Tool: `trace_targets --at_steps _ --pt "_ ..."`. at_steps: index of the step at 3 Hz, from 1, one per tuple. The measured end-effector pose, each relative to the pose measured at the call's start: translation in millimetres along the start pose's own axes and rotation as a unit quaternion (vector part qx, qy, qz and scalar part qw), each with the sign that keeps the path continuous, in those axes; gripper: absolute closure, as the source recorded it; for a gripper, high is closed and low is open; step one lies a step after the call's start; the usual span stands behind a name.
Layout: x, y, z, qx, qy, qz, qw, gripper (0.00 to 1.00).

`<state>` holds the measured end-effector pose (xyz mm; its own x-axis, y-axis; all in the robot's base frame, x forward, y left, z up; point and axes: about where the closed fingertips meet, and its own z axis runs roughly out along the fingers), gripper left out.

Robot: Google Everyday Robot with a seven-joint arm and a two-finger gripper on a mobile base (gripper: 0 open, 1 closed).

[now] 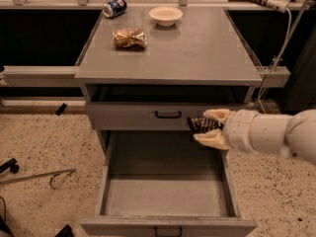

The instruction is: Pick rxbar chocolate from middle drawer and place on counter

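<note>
Claw mid-right, clamped on rxbar chocolate (arm horizontal from right).

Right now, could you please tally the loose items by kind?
can: 1, on the counter
bowl: 1, on the counter
snack packet: 1, on the counter
rxbar chocolate: 1, in the gripper over the open middle drawer
Total: 4
</note>
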<state>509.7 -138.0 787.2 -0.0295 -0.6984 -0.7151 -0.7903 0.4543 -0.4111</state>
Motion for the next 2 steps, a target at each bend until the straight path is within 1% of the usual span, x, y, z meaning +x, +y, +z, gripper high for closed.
trace_targets --at_steps 1,2 --pt "-77.4 -42.5 -45.4 0.011 -0.046 -0.032 0.9984 1.0" --pt "-77.3 -42.0 -45.0 0.011 -0.046 -0.032 0.9984 1.0"
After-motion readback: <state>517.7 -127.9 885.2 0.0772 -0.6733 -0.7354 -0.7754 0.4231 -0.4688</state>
